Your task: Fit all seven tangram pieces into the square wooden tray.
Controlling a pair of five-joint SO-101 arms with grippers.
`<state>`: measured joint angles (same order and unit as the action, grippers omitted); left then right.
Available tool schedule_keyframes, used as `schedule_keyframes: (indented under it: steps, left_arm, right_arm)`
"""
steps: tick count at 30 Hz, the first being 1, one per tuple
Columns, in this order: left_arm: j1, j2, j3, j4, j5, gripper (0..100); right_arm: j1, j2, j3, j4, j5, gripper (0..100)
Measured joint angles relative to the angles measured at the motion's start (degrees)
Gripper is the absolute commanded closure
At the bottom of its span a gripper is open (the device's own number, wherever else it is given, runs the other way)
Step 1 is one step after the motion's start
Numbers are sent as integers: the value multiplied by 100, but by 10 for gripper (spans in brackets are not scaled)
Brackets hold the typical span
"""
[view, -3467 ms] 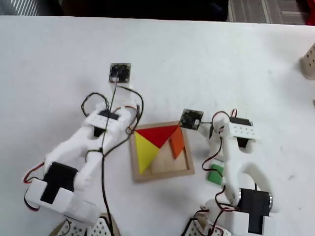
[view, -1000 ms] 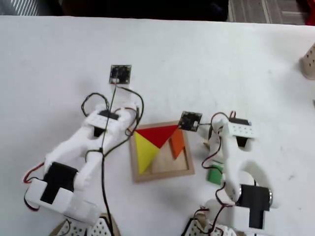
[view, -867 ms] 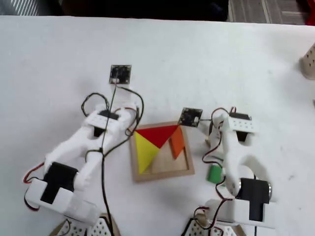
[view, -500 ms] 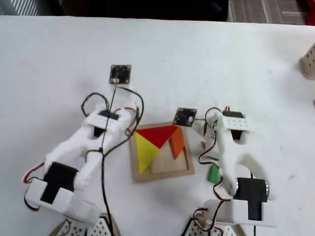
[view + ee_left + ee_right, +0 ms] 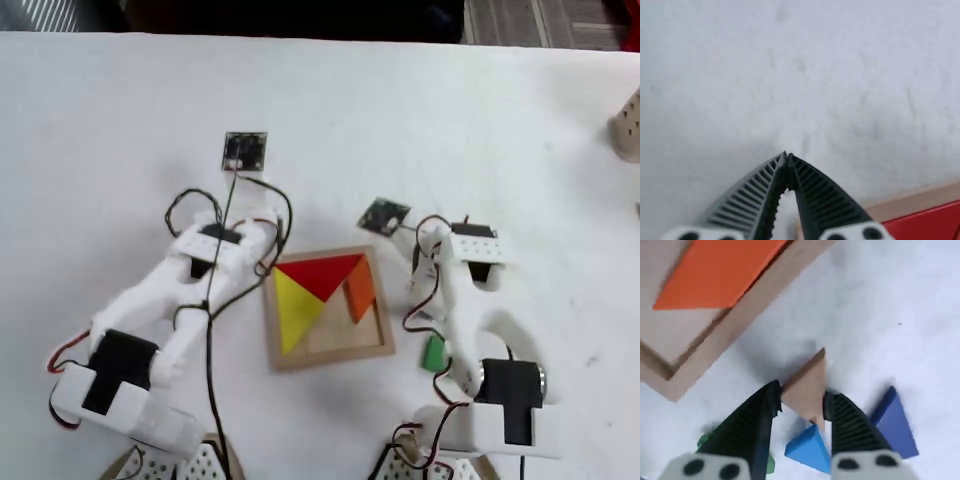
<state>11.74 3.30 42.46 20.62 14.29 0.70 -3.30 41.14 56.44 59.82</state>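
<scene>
The step in hand looks like the pick-up of a fourth piece. In the high view the tray (image 5: 378, 348) sits in the middle of the frame on the white table (image 5: 450, 120), with a red triangle (image 5: 320, 272) along its upper edge, a yellow triangle (image 5: 293, 310) on its left and an orange piece (image 5: 360, 292) on its right. The floor at its lower right is bare wood. The right gripper (image 5: 802, 395) is just right of the tray's right rim, and its fingers (image 5: 760, 415) are clamped on the two sides of a tan triangle (image 5: 807, 375). I cannot tell whether that triangle is clear of the table or resting on it. Two blue pieces (image 5: 807, 447) (image 5: 895, 422) lie on the table just beside it, and a green piece (image 5: 433, 352) lies at the lower right of the tray, by the right arm. So three of the seven pieces seem placed and four are left. The left gripper (image 5: 786, 155) hangs over bare table at the tray's upper left corner, its fingers (image 5: 820, 195) pressed together on nothing. The next move probably calls for carrying the tan triangle over the rim, turning it so that an edge meets the orange or yellow piece, and laying it flat in the bare area without knocking the seated pieces.
</scene>
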Motion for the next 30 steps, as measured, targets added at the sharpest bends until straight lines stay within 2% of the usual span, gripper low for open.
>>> schedule_keyframes:
  steps: [3, 9, 13, 19, 26, 30]
  left_arm:
    - [0, 0, 0, 0, 0, 976]
    - [0, 0, 0, 0, 0, 976]
    - [-79, 0, 0, 0, 149, 976]
    - [-387, 0, -26, 0, 369, 976]
    - [-607, 0, -123, 0, 686, 977]
    - [-615, 0, -123, 0, 712, 977]
  right_arm:
    - [-9, 0, -273, 176, -818, 981]
    - [-237, 0, -1152, 1284, -2585, 981]
    - [-818, 0, -1336, 1793, -2963, 981]
    - [-1714, 0, -1345, 1881, -3402, 981]
    - [-2075, 0, -1345, 1820, -4158, 981]
    - [-2242, 0, -1345, 1635, -5073, 978]
